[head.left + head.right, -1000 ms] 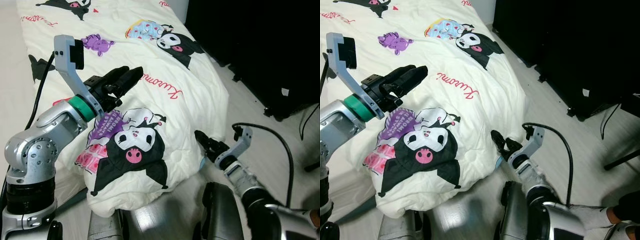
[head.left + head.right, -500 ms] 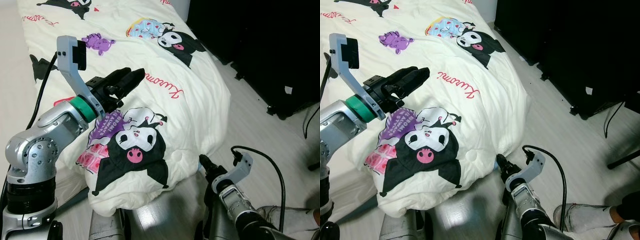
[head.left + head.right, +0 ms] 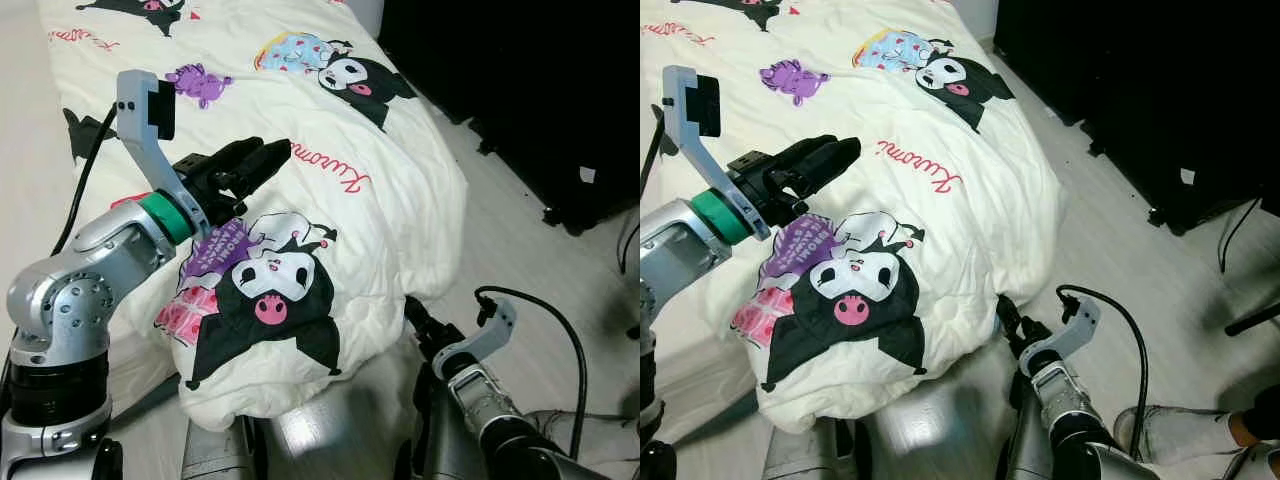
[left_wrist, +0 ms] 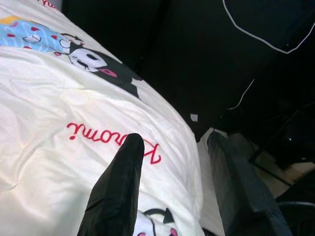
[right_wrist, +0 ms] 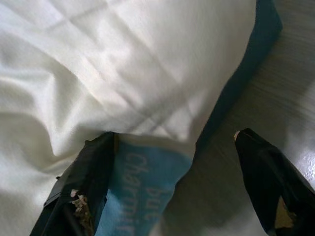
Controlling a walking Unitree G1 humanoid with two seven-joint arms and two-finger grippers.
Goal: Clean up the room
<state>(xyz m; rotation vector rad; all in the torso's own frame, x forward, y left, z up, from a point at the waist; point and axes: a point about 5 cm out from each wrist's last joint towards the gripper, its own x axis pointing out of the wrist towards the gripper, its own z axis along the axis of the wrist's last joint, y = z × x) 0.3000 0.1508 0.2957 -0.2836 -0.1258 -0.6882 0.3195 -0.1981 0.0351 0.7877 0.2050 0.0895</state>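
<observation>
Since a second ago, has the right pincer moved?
Yes. The right pincer has drawn in under the hanging edge of the cream cartoon-print quilt, nearer the robot.

A cream cartoon-printed blanket [image 3: 890, 200] hangs off the bed to the floor [image 3: 1110, 240]. The left gripper [image 3: 830, 158] hovers above it; the right gripper [image 3: 1008, 318] reaches its lower edge.

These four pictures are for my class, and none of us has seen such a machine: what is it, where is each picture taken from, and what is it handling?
It is a humanoid robot with two silver arms ending in black two-fingered grippers. Two pictures come from its head, looking down; two come from its wrists, looking along the fingers. A cream cartoon-print quilt covers a bed. The left gripper hovers open above it, holding nothing. The right gripper is low at the quilt's edge near the floor, open, with the quilt's blue underside between its fingers, not gripped.
</observation>
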